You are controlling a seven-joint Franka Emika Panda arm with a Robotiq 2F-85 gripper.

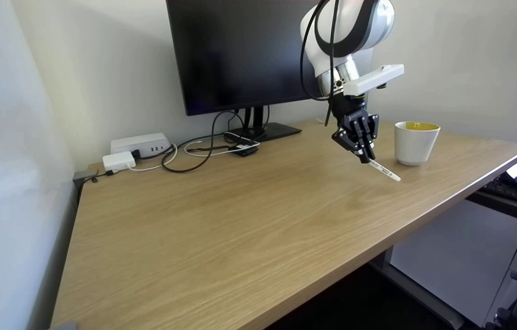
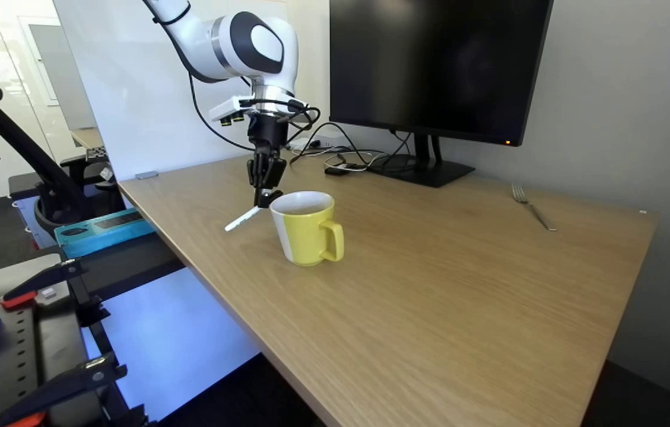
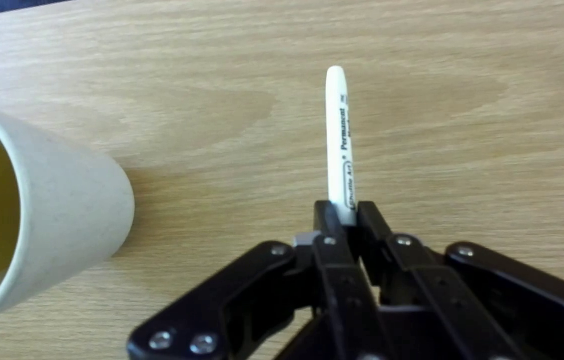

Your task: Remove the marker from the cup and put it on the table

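Black and angular, with silvery screw heads on its links, the hand (image 3: 345, 212) fills the bottom of the wrist view. Its narrow fingers (image 3: 372, 220) are drawn together, parted only by the marker (image 3: 337, 135), which they pinch near one end. The marker is a slim, smooth white rod with a rounded tip and black lettering, "Permanent" among the words. It slants downward from the fingers, outside the cup (image 3: 72, 205); whether its tip touches the counter (image 1: 221, 220) I cannot tell.

The cup stands upright near the hand, apart from the marker: round, tapering to its base, with a smooth rim, a faintly speckled white wall and yellow inside. In an exterior view its yellow side shows, with a squared loop of handle (image 2: 339, 242). The counter under it is pale wood grain, finely streaked.

Above the hand, the arm (image 2: 201, 47) is shiny white. Farther off stands the flat black monitor (image 1: 244, 50), near thin looping cables (image 1: 180, 171) and a white box (image 1: 141, 143) with small dark slots. In an exterior view a metal fork (image 2: 535, 211) lies on the counter.
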